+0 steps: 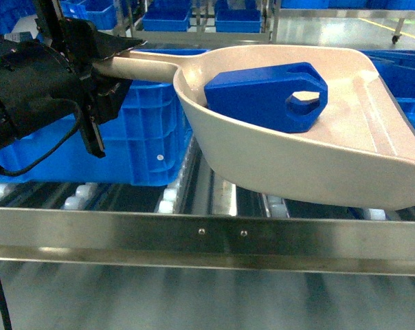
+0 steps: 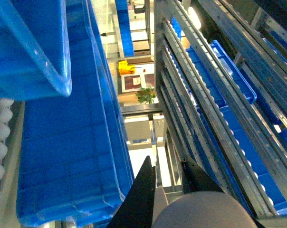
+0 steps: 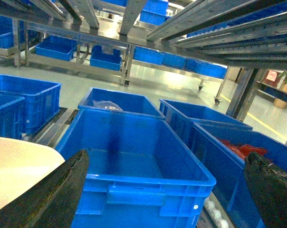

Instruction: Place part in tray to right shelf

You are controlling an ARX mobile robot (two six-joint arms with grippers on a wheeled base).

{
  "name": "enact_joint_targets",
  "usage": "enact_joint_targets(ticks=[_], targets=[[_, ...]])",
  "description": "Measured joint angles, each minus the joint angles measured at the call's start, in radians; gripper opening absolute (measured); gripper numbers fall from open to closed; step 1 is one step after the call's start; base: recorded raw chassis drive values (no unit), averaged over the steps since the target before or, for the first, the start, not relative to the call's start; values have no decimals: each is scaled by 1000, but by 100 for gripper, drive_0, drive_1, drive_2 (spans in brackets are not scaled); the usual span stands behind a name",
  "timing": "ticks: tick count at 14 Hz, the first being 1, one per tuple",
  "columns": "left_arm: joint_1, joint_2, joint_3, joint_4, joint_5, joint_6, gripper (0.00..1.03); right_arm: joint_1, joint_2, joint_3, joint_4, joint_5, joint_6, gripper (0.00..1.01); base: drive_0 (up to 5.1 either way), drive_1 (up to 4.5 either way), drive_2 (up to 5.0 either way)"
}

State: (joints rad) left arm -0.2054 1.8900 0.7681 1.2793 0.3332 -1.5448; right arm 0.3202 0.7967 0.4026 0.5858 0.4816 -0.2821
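Holding the tray [image 1: 317, 165] by its long handle at the upper left of the head view, the left gripper [image 1: 108, 72] has its black fingers [image 1: 101, 45] clamped above and below that handle. The part [image 1: 266, 96] lies inside the scoop at upper centre, well to the right of those fingers and not touching them, its looped end pointing right. The tray hangs over the right shelf [image 1: 207, 237], above the white rollers [image 1: 167, 199] and behind the flat front rail; a blue crate [image 1: 135, 137] stands just behind the handle. In the right wrist view, the right gripper [image 3: 167, 190] is spread wide, fingers at the lower corners, over another blue crate [image 3: 134, 161], the tray's pale edge at lower left.
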Motion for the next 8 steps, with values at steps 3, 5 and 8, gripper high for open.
enact_joint_targets(ticks=[3, 5, 8], targets=[[0, 0, 1, 0, -1, 0, 13, 0, 1, 0, 1, 0, 0, 98, 2, 384, -380], [2, 0, 1, 2, -4, 0, 13, 0, 6, 0, -2, 0, 0, 98, 2, 384, -380], [2, 0, 0, 0, -2, 1, 13, 0, 5, 0, 0, 0, 0, 98, 2, 384, -380]])
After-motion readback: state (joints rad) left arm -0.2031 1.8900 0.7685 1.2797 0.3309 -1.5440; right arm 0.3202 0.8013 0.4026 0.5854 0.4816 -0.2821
